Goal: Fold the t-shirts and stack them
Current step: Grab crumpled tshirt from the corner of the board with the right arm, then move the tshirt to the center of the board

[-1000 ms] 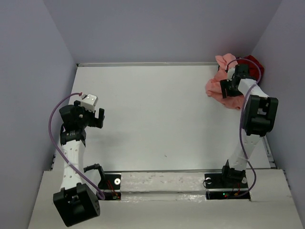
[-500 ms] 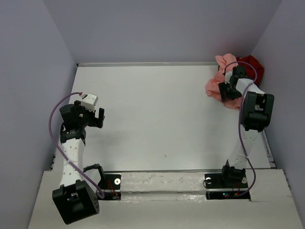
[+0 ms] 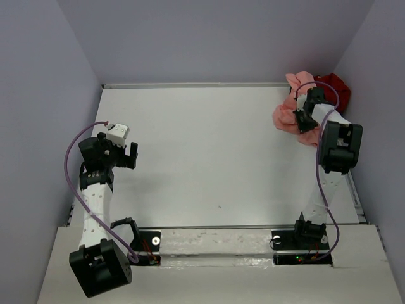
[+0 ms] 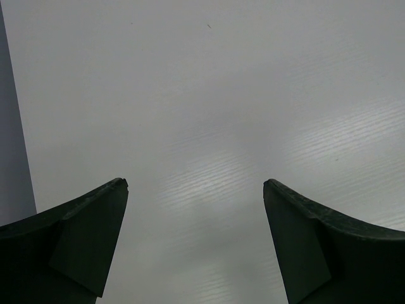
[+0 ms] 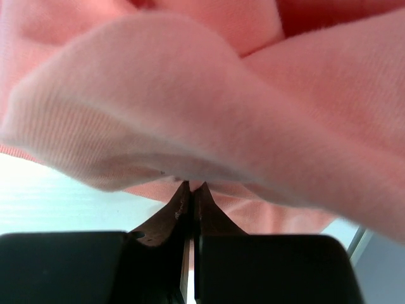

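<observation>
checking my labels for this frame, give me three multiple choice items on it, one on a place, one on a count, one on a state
1. Where do the shirts lie on the table? A far right corner B centre C near left edge
2. How many shirts show from above? A one B two C three
3. The right arm's fingers are: A spread wide B shut C out of view
Answers: 1 A, the heap sits by the far right walls; 2 B, only the salmon-pink shirt and the dark red shirt show; 3 B, they meet at the pink cloth.
</observation>
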Controlling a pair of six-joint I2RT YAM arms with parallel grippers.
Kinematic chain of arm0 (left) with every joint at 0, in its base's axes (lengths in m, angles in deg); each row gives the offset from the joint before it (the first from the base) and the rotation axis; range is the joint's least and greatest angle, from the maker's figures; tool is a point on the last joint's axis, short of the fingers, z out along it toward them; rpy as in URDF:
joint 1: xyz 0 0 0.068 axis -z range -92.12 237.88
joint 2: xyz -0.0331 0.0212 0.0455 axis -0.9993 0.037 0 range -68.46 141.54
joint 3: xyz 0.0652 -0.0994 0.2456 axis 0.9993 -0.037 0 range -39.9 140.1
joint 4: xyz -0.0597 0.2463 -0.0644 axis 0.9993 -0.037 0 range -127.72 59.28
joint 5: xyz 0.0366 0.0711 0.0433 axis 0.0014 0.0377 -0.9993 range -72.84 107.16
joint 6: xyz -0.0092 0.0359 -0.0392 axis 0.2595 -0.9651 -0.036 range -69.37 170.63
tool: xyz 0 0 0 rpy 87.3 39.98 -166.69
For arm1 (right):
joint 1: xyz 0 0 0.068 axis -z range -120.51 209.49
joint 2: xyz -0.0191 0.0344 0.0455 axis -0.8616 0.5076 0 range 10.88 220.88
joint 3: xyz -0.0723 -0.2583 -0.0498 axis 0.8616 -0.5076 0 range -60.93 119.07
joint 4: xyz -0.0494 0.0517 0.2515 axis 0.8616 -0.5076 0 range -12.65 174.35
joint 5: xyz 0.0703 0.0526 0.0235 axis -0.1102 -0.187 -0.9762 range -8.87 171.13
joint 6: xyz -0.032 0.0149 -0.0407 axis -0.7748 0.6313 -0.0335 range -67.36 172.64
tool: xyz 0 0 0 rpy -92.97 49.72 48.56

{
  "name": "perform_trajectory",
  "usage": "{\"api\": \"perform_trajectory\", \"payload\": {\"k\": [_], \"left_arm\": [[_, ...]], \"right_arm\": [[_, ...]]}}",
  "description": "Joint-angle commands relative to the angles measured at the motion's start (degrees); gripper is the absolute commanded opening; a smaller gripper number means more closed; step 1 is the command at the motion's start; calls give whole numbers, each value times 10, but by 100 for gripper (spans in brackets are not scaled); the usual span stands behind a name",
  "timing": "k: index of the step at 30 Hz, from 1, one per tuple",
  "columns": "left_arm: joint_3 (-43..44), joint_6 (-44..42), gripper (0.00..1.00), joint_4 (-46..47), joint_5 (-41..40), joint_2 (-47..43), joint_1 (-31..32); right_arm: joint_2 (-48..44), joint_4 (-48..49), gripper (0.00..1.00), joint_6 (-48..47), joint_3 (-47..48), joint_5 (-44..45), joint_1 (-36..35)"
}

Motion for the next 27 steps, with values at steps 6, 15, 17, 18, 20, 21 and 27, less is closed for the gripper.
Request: {"api": "perform_trajectory", "payload": {"k": [6, 15, 17, 18, 20, 21, 27], "left_arm": [[25, 4, 99, 9, 4, 10, -2], [23, 7, 99, 11, -2, -2, -1], [24, 7, 99, 11, -6, -3, -1], [24, 8, 99, 10, -7, -4, -1], [23, 8, 99, 10, -8, -7, -1], [22, 7, 99, 10, -11, -8, -1], [21, 7, 99, 10, -20, -12, -1]], "right_arm": [[-68, -154, 0, -20, 102, -46, -42], [-124, -270, 0, -12, 200, -67, -230], [-113, -312, 0, 0, 255, -85, -293], [-108, -327, 0, 2, 277, -93, -314], [-101, -351, 0, 6, 321, -98, -358], [-111, -339, 0, 6, 323, -98, -402], [-158, -375, 0, -4, 397, -219, -449]]}}
